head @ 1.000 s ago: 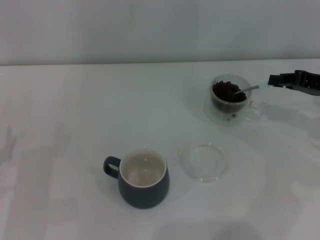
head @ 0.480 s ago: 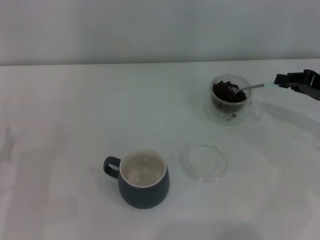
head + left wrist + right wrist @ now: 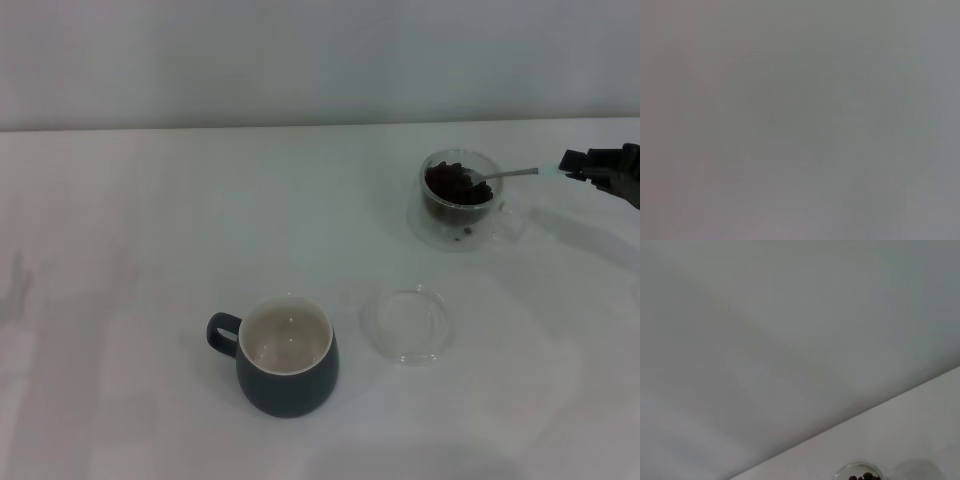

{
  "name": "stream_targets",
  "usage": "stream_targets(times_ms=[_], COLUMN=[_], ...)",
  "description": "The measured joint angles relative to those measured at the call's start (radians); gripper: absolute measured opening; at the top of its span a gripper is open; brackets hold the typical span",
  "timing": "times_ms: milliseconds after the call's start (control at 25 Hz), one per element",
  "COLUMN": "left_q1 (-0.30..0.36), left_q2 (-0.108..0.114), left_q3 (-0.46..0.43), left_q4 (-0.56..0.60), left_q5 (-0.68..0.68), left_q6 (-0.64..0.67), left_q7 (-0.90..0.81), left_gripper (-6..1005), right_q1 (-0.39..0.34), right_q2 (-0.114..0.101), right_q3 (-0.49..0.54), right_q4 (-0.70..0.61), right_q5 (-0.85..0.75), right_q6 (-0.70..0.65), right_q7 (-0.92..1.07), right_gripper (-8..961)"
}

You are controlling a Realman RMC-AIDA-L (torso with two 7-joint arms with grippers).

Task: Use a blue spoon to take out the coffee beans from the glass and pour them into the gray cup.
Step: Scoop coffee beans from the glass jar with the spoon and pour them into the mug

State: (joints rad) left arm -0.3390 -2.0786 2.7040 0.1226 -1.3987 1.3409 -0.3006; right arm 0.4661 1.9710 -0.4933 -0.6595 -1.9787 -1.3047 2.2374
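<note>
The glass (image 3: 458, 200) stands at the back right of the table with a heap of coffee beans (image 3: 455, 182) in it. The blue spoon (image 3: 505, 175) lies with its metal bowl in the beans, its neck on the glass rim and its pale handle pointing right. My right gripper (image 3: 568, 165) is at the right edge of the head view, at the tip of the spoon's handle. The gray cup (image 3: 287, 356) stands at the front centre, its cream inside showing no beans. In the right wrist view, the glass's rim and beans (image 3: 860, 476) show at the picture's edge. The left gripper is out of view.
A flat clear round saucer (image 3: 407, 323) lies right of the gray cup. The white table (image 3: 150, 230) runs back to a pale wall. The left wrist view shows only plain grey.
My right gripper has moved right, toward the edge of the head view. More of the spoon's handle now shows, while its bowl stays in the glass.
</note>
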Motion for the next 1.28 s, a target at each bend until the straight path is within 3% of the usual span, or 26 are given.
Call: stream_targets(times_ms=[920, 1280], left_q1=[-0.002, -0.012], left_q2=[0.0, -0.002], left_q3=[0.004, 0.003], left_q4=[0.0, 0.0], left_q5=[0.001, 0.001], left_q6=[0.001, -0.003], left_q7=[0.003, 0.003], left_gripper=[834, 835], right_q1=[-0.033, -0.022], right_q2=[-0.023, -0.011], right_q3=[0.001, -0.02], right_q4=[0.091, 0.13], right_q5=[0.175, 0.172], right_q6=[-0.164, -0.276], right_q7=[-0.029, -0.029], right_gripper=[176, 178])
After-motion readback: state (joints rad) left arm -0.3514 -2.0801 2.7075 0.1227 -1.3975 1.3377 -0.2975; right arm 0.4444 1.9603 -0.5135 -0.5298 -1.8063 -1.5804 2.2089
